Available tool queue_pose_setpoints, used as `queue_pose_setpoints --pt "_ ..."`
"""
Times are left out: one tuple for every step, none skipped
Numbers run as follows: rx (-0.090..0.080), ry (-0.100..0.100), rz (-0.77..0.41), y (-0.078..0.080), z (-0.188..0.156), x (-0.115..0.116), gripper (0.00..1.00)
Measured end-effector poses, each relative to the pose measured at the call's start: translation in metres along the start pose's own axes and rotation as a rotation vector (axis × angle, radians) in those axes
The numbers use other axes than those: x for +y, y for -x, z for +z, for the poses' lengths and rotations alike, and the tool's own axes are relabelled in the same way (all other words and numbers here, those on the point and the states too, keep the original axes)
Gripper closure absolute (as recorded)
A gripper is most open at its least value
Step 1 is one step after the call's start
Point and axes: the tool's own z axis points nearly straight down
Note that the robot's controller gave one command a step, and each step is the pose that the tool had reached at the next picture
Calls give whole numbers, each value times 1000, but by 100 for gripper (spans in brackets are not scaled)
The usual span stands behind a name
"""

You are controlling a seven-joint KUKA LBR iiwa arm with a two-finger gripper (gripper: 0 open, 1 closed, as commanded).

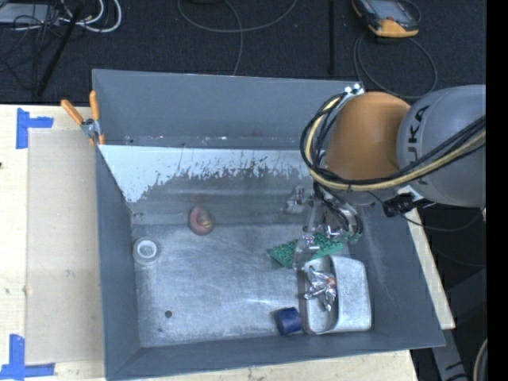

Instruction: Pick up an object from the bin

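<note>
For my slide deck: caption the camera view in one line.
Claw low at the bin's right, beside a green scrap, silvery pack and blue cap.

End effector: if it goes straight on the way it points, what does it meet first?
Likely the green scrap at the lower right of the bin; the end effector is right over it. The blue block and pale grey rounded slab lie just beside that line. Depth is unclear.

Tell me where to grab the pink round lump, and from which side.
Grip the pink lump across its round middle, probably best straight down from above. It lies alone on the bin floor, nothing touching it, so every side is free.
</note>
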Motion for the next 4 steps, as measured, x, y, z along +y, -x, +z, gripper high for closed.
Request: queue_pose_setpoints --pt "-6 -1 -132 19 -45 -28 0" --pt "-7 4 -4 0 68 -74 0" --pt "-5 2 -8 1 63 -74 100" --pt "-11 -1 -26 -1 -84 -68 100"
